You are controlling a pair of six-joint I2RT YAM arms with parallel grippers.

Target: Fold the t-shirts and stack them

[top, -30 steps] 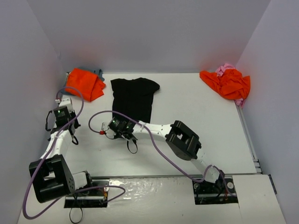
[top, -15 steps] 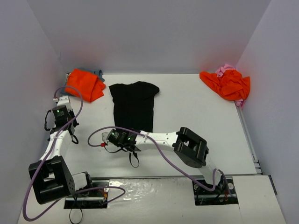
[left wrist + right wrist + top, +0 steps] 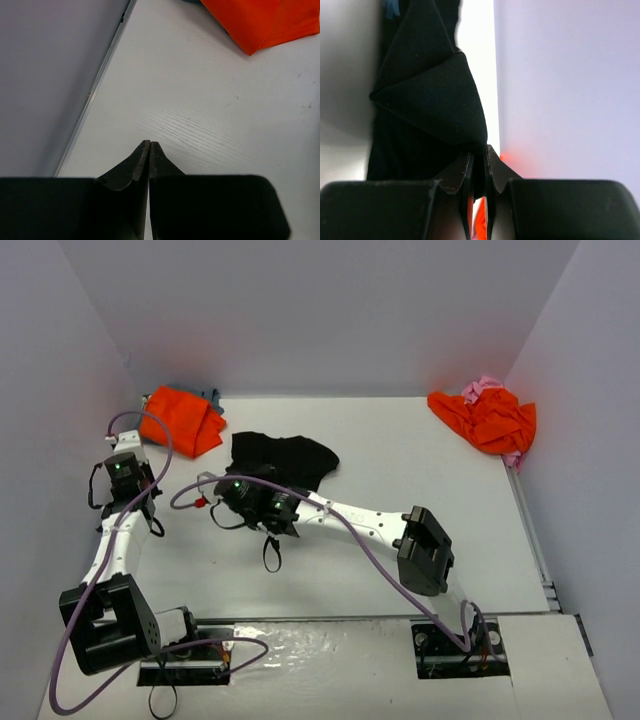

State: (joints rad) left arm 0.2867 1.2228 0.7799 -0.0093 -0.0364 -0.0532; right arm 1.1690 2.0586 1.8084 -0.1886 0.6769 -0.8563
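Observation:
The black t-shirt (image 3: 288, 456) lies bunched and doubled over at the back left of the table. My right gripper (image 3: 238, 486) is shut on its edge. In the right wrist view the black cloth (image 3: 427, 100) hangs in a folded peak from the pinched fingers of that gripper (image 3: 479, 155). An orange t-shirt (image 3: 182, 420) lies in the back left corner on a blue-grey one (image 3: 211, 397). A second orange t-shirt (image 3: 490, 420) and a pink one (image 3: 487, 387) are heaped at the back right. My left gripper (image 3: 128, 462) is shut and empty, near the left wall, just short of the orange shirt (image 3: 265, 22).
The left wall meets the table (image 3: 200, 115) close beside the left gripper (image 3: 150, 144). A purple cable (image 3: 330, 530) loops over the right arm, which stretches across the table's middle. A black strap (image 3: 270, 555) dangles from its wrist.
My right gripper has swung from the near hem towards the back left, dragging the black shirt's lower edge over itself, so the shirt is now shorter and bunched. The left gripper drifted slightly farther back.

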